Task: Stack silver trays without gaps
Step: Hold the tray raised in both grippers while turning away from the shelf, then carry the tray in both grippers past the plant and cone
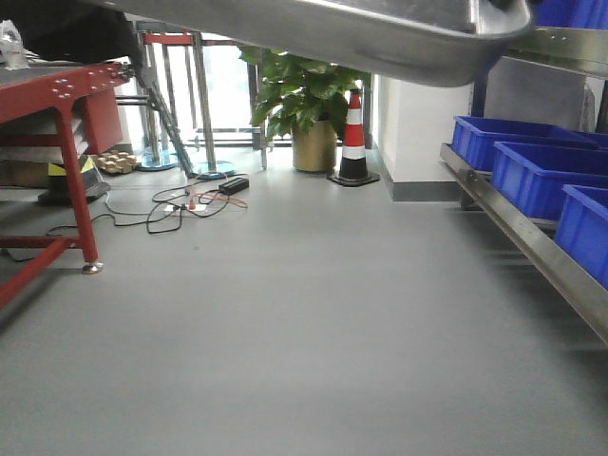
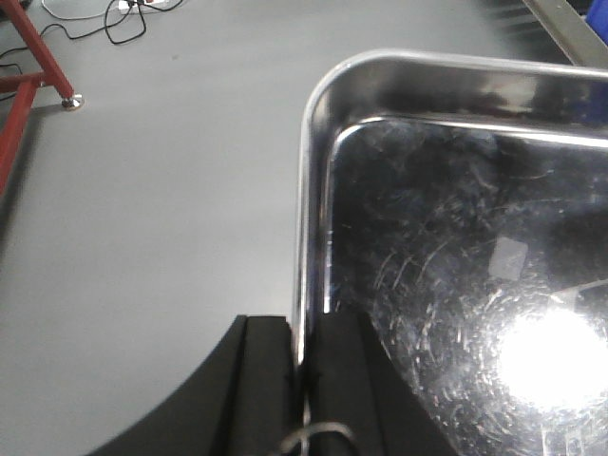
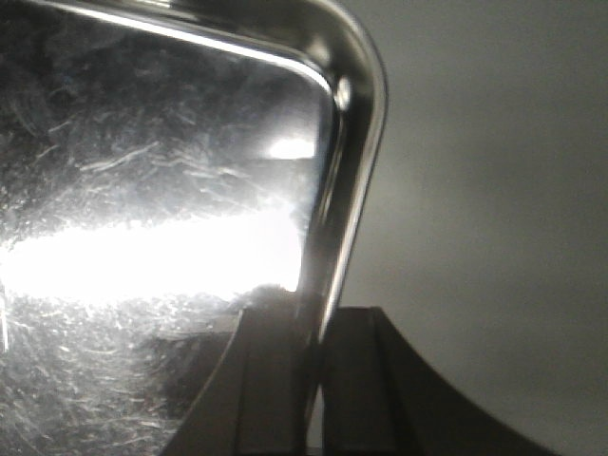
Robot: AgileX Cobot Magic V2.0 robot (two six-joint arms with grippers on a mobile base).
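One silver tray (image 1: 380, 38) hangs in the air across the top of the front view, seen from below, above the grey floor. My left gripper (image 2: 302, 356) is shut on the tray's left rim (image 2: 306, 237), one finger outside, one inside the scratched pan (image 2: 456, 285). My right gripper (image 3: 313, 366) is shut on the tray's right rim (image 3: 347, 218), one finger inside the pan (image 3: 152, 190), one outside. No other silver tray shows. The grippers show only in part in the front view.
Blue plastic bins (image 1: 532, 176) sit on a steel shelf rail (image 1: 532, 247) at the right. A red metal table frame (image 1: 66, 161) stands at the left. Cables (image 1: 180, 204), a potted plant (image 1: 309, 114) and a striped cone (image 1: 353, 142) are at the back.
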